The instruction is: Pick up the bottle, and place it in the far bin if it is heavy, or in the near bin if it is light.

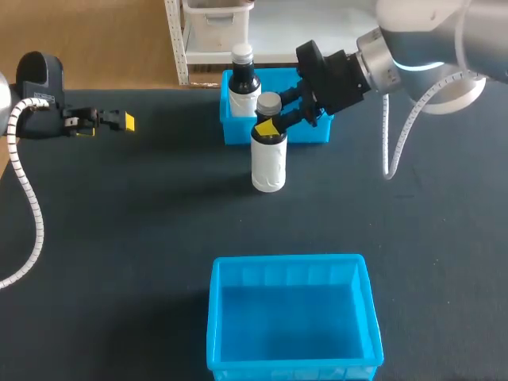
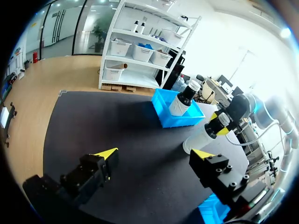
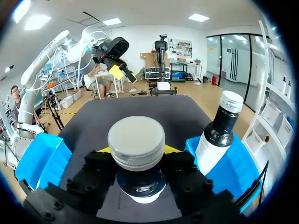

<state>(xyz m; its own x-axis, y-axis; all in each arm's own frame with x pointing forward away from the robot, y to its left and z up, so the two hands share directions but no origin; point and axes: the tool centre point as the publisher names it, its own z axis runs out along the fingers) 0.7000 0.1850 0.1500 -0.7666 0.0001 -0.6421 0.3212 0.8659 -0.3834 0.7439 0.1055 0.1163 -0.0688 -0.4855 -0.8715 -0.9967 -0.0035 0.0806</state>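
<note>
Here, right gripper (image 1: 272,127) tight round neck of white bottle (image 1: 268,167); left gripper (image 2: 154,154) spread wide apart.

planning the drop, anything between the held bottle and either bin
Nothing visible. The table between the white bottle in the right gripper and the near bin is bare; the far bin sits right behind it, with a dark bottle standing in its left end.

White bottle (image 1: 268,167), grey cap (image 1: 269,101); blue near bin (image 1: 214,317), far bin (image 1: 236,131).
</note>
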